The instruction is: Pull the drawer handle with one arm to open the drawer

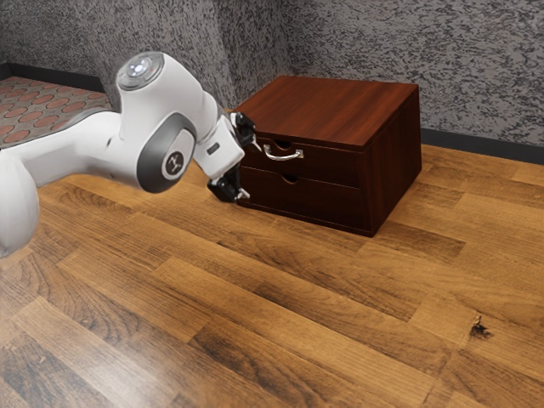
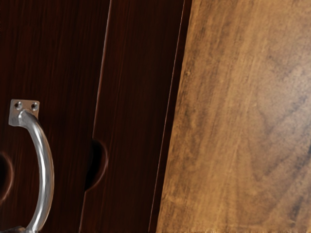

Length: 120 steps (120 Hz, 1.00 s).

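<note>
A dark wooden cabinet (image 1: pixel 336 110) with two drawers stands on the wood floor. The upper drawer (image 1: pixel 327 160) carries a curved metal handle (image 1: pixel 283 155) and looks flush with the cabinet front. My gripper (image 1: pixel 248 167) hovers at the front's edge nearest the exterior view's left, just short of the handle, fingers spread and holding nothing. In the wrist view the handle (image 2: pixel 41 160) arcs across the upper drawer front (image 2: pixel 53 58), off to one side of my hand. The lower drawer (image 2: pixel 136 121) with its finger notch (image 2: pixel 97 165) lies beside it.
The cabinet rests on a plank floor (image 1: pixel 280 314) with wide free room in front. A small dark speck (image 1: pixel 480 328) lies on the floor at the exterior view's right. Grey textured walls (image 1: pixel 408 42) close the back, and a patterned rug (image 1: pixel 42 98) sits behind my arm.
</note>
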{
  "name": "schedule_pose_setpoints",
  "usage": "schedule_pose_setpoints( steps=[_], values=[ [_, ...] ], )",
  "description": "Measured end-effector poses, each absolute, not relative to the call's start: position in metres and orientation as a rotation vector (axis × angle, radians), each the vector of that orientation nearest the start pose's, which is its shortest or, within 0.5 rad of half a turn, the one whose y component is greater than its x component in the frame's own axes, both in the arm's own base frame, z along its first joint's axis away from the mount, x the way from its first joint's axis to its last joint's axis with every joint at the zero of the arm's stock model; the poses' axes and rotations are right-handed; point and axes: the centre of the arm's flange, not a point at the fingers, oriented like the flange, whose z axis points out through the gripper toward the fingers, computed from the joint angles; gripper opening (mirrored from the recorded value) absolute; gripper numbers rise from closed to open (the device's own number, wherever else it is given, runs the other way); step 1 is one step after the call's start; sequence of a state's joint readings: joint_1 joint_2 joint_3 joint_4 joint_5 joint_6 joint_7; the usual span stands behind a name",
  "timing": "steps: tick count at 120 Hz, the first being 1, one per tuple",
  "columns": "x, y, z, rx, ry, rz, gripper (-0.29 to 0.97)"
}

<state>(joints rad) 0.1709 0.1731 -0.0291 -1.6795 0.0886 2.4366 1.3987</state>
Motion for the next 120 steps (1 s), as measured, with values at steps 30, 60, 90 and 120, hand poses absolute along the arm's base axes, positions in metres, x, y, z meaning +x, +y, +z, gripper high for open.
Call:
schedule_pose_setpoints(
  steps=[30, 60, 90, 120],
  values=[
    [0.676, 0.094, 0.553, -2.088, 1.622, -0.508, 0.68],
    [0.687, 0.100, 0.542, -2.099, 1.630, -0.497, 0.68],
    [0.690, 0.092, 0.540, -2.094, 1.656, -0.504, 0.68],
    [0.696, 0.091, 0.528, -2.101, 1.670, -0.496, 0.69]
  ],
)
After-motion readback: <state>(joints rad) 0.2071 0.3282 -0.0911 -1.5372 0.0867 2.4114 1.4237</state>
